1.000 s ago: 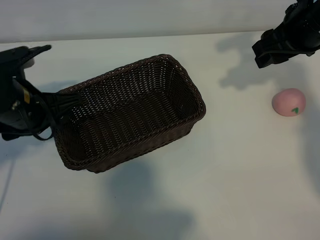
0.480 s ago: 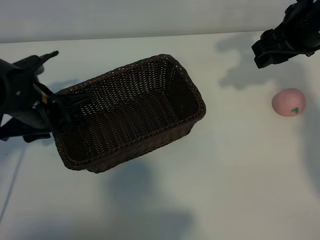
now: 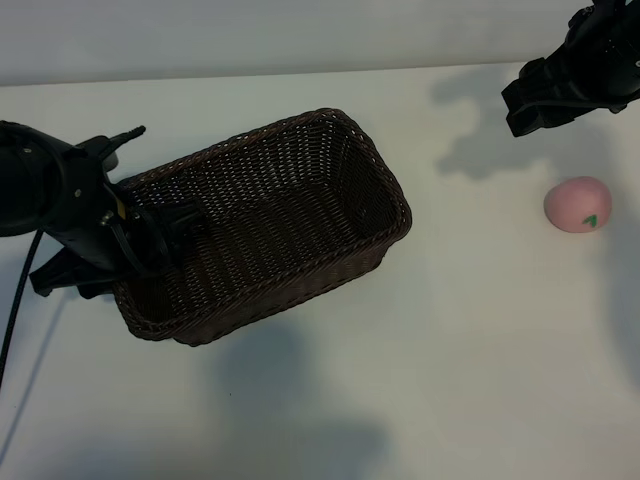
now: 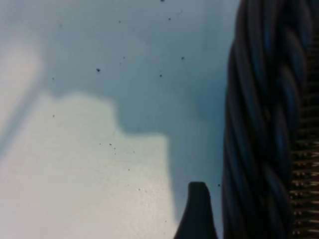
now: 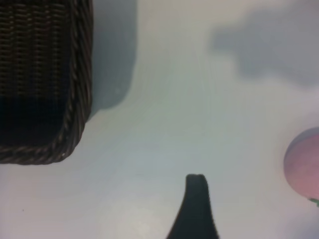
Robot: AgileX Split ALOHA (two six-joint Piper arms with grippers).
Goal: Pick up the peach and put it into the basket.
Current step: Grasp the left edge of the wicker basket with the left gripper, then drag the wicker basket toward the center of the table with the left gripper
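The pale-pink peach (image 3: 577, 204) lies on the white table at the right, its edge also in the right wrist view (image 5: 304, 162). The dark-brown woven basket (image 3: 350, 160) sits left of centre with nothing in it. My left gripper (image 3: 160, 178) is open over the basket's left end, one finger (image 4: 198, 209) close beside the braided rim (image 4: 259, 124) on the table side. My right gripper (image 3: 530, 100) hangs open and holds nothing at the back right, behind the peach; one finger (image 5: 196, 204) shows above bare table.
The white table (image 3: 450, 350) stretches between the basket and the peach and across the front. A back edge or wall (image 3: 300, 35) runs along the top. The left arm's cable (image 3: 15, 300) trails down at the left.
The left arm has swung right, from the table's left edge to the basket's left end. The right arm, peach and basket have not moved.
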